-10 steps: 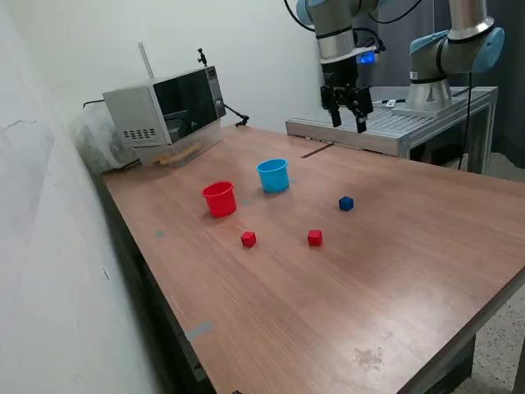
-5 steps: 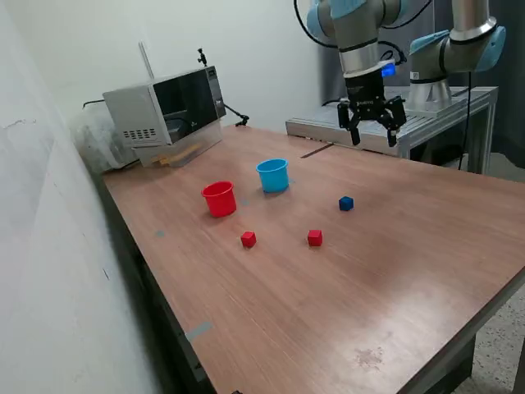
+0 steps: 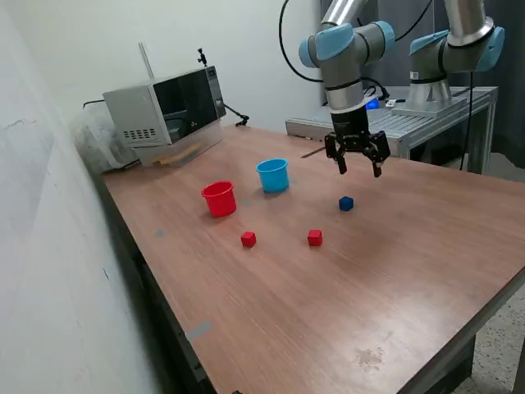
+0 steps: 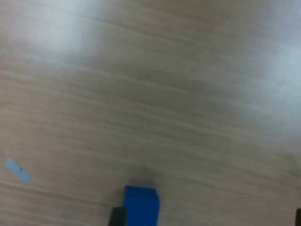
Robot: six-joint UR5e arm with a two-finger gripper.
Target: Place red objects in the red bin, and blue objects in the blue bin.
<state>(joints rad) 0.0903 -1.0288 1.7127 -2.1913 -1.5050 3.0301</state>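
Two small red cubes (image 3: 248,239) (image 3: 315,237) lie on the wooden table (image 3: 394,271). One dark blue cube (image 3: 346,203) lies to the exterior view's right of the cups; it also shows blurred in the wrist view (image 4: 140,205). The red bin (image 3: 219,199) and the light blue bin (image 3: 272,175) stand upright side by side. My gripper (image 3: 359,167) hangs open and empty above the table, a little above and behind the blue cube.
A grey microwave-like box (image 3: 164,107) stands at the table's back on the exterior view's left. A metal bench (image 3: 394,127) with a second arm's base (image 3: 447,66) stands behind. A small piece of tape (image 4: 18,170) lies on the wood.
My gripper has come down and forward from over the metal bench toward the blue cube, staying open. The cubes and cups have not moved.
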